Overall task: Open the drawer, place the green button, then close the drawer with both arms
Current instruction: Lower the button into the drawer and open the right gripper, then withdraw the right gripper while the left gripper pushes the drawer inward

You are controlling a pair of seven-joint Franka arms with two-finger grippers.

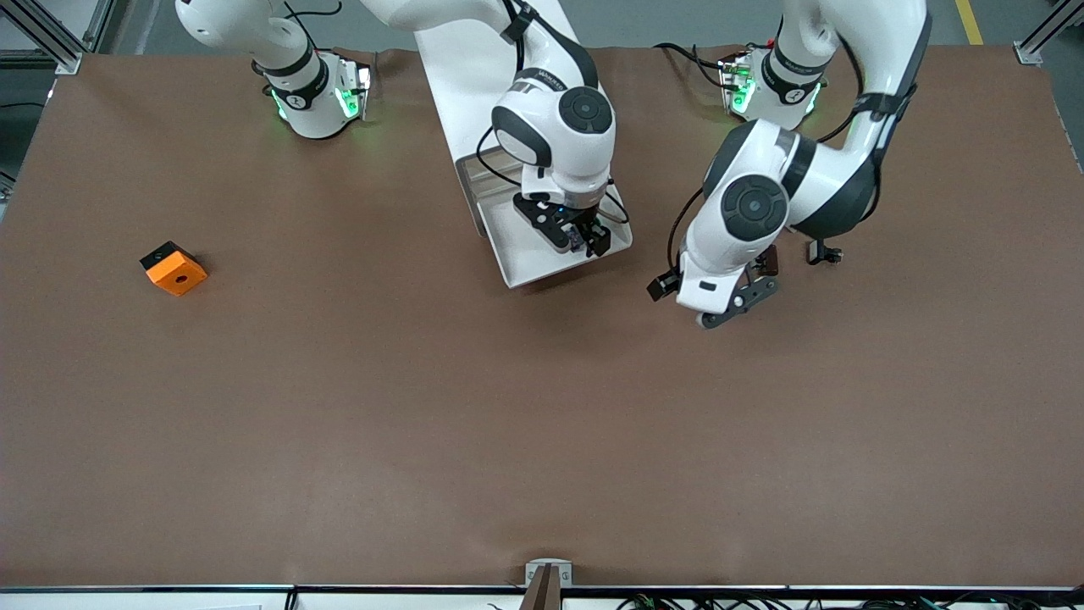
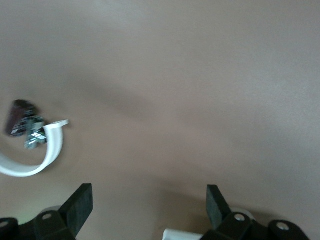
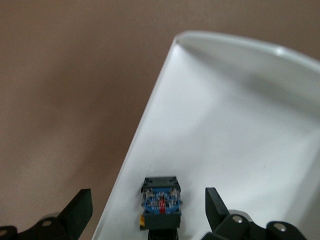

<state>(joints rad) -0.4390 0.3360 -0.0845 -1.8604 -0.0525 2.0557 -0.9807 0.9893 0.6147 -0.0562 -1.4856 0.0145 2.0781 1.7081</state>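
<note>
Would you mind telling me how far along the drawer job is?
The shallow white drawer is already pulled open. The small button with the blue base lies in it, between the open fingers of the right gripper, apparently just released. The left gripper, open, moves over bare table. Closing the drawer remains.

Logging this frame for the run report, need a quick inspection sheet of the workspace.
Surface: brown table, mostly bare.
Job's things: drawer pulled open from the white cabinet; button lies in the drawer, near one side wall.
Clutter: orange cube toward the right arm's end; white arc with small dark parts by the left arm.
Grippers: right gripper open over the drawer, fingers either side of the button, apart from it; left gripper open over bare table beside the drawer, holding nothing.
Cables: black leads along both arms.
Surroundings: grey floor, metal frame posts at the corners.
</note>
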